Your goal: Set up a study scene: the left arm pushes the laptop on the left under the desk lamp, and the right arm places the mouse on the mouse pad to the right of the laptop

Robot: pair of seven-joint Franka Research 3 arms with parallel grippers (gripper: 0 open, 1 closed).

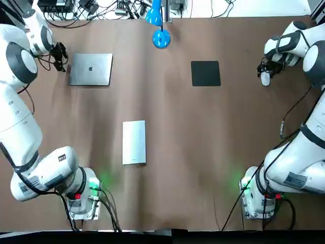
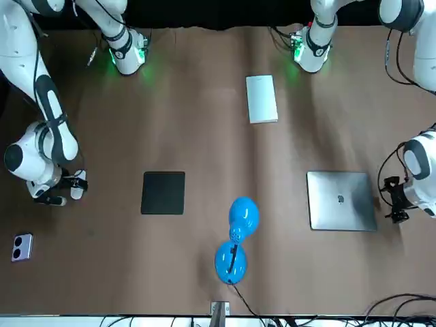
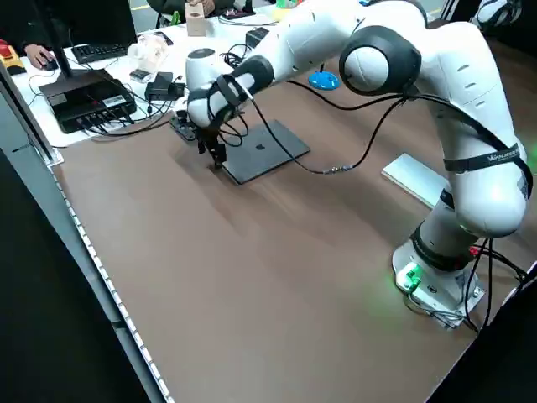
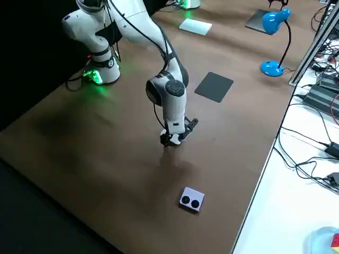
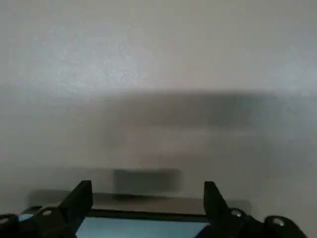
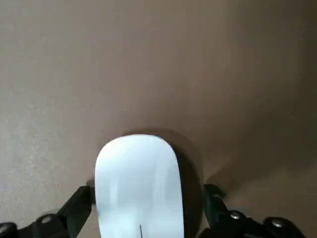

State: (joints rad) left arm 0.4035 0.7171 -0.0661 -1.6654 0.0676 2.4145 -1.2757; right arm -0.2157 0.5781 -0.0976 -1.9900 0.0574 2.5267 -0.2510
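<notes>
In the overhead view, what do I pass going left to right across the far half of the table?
Left gripper, closed laptop, blue desk lamp, black mouse pad, white mouse under the right gripper.

On the desk [image 1: 203, 152] I count one closed laptop [image 1: 90, 69], one black mouse pad [image 1: 205, 73], one white mouse [image 6: 137, 183], one blue lamp [image 1: 161, 38], one silver flat slab [image 1: 134, 142] and one small two-button box [image 2: 22, 247]. Two pincers: the left pincer [image 1: 61, 63] and the right pincer [image 1: 265, 73].
</notes>
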